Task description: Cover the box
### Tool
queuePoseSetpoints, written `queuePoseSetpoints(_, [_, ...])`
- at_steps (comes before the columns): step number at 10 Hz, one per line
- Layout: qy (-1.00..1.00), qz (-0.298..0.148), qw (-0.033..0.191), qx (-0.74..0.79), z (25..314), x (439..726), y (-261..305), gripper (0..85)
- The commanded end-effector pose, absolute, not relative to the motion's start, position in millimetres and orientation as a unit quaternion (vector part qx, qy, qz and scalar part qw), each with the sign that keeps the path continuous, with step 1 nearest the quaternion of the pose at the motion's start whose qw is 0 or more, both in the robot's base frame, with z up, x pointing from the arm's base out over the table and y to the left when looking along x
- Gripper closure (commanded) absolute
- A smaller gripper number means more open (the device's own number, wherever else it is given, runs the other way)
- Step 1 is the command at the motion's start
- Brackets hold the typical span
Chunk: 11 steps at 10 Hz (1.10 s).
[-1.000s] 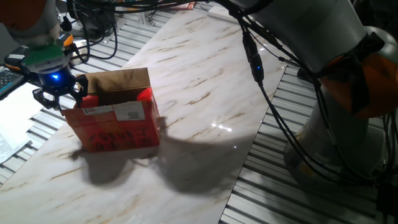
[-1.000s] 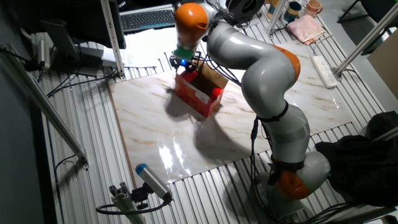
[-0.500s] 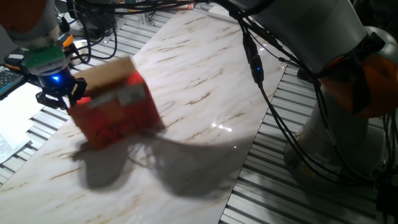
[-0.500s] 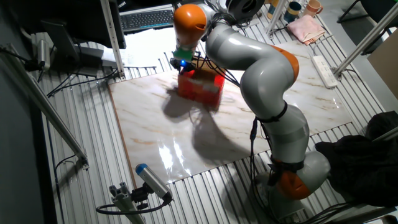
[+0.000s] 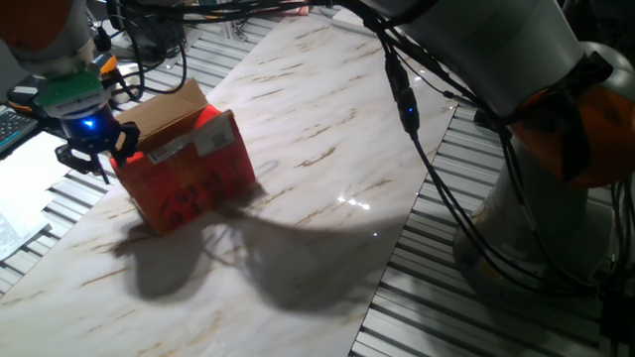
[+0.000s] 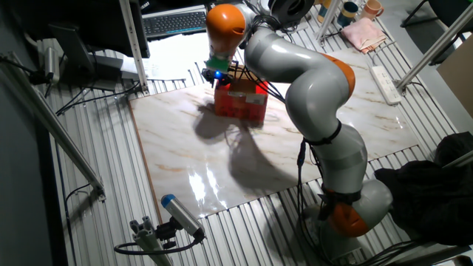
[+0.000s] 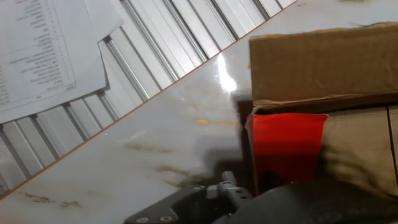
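At marble tabletop (image 5: 327,139) far corner: red carton (image 5: 189,183), brown flaps partly folded. Gripper (image 5: 91,151) beside its left end; finger opening unclear. Light, thin cardboard, slides easily; press flap edges.

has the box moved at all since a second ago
Yes. The box has turned on the marble table: its labelled side faced the camera squarely, now it angles up and away, flaps higher in view, beside the gripper.

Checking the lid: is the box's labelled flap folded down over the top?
No, the label is on the red side of the box, not on a flap.
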<state>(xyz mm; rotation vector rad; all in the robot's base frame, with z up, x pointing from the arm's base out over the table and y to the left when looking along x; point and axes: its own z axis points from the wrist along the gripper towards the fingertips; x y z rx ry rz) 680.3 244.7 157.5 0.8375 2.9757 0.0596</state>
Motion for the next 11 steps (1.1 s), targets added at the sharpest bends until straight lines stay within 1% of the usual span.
queuePoseSetpoints(1, [0.962, 0.018, 0.026, 0.271, 157.5, 680.7, 245.1, 34.0])
queuePoseSetpoints(3, [0.962, 0.023, 0.021, 0.271, 156.2, 680.8, 244.9, 34.0])
queuePoseSetpoints(11, [0.966, 0.019, 0.027, 0.258, 149.1, 676.5, 245.1, 34.0])
